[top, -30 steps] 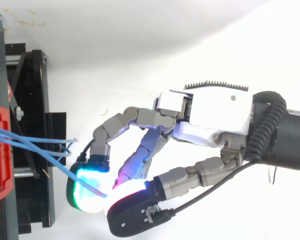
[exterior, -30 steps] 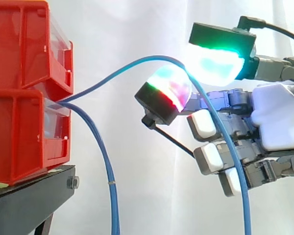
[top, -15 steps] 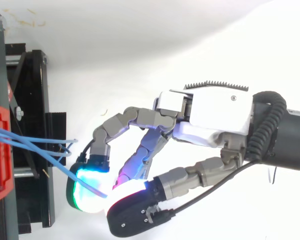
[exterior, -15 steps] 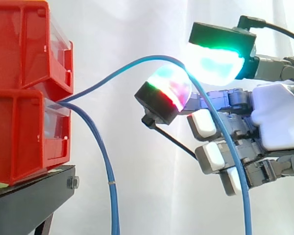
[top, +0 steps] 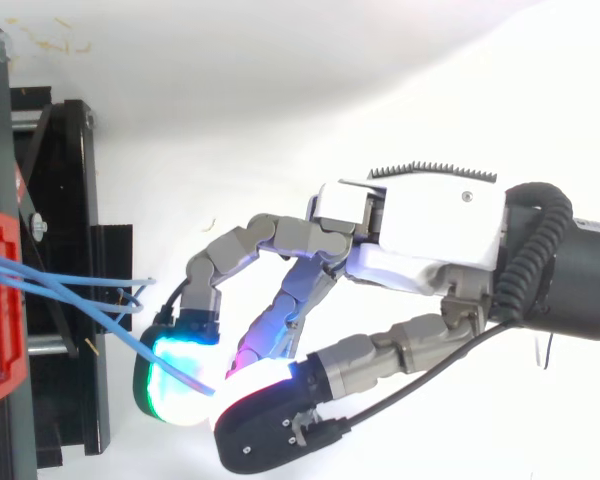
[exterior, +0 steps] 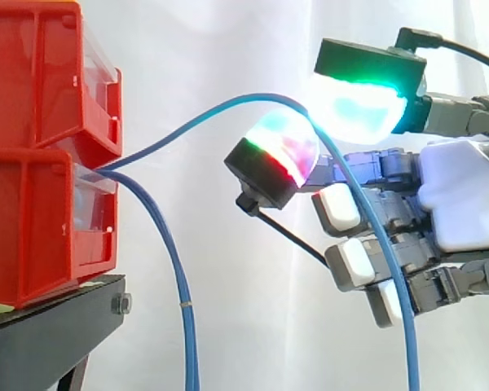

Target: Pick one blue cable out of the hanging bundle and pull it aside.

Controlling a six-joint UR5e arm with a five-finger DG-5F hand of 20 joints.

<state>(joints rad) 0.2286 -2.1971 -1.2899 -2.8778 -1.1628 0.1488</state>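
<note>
**Side view.** Reaching in level from the right edge with the hand (exterior: 464,199), white palm on edge, fingers pointing left toward the red bins (exterior: 33,204), which are standing stacked 2 high. Pinching the blue cable (exterior: 257,95) between the upper pad (exterior: 359,106), glowing green and cyan, and the lower pad (exterior: 277,155), glowing red and green. Curling the remaining fingers (exterior: 342,205) loosely beneath the pinch, with the cable crossing in front of them. Tracing that cable: leaving the front of the lower bin, arching up and over to the pinch, then dropping steeply out at the bottom edge. Noting a second blue cable (exterior: 185,305) hanging well apart to the left, falling from the same bin front beside the black stand (exterior: 49,334). Noting a white curtain (exterior: 228,326) behind.

**Top view.** Extending from the right edge, wrist at the right, palm (top: 440,225) near the middle. Bending the fingers in an arc toward the left, closing the green-glowing pad (top: 175,385) against the dark-backed pad (top: 270,430) beside it. Gripping the cable (top: 130,340) where it is running in between them. Noting the bundle (top: 70,293) fanning out from the bin at the left edge across the stand, with the gripped cable slanting away from the rest toward the lower frame.
</note>
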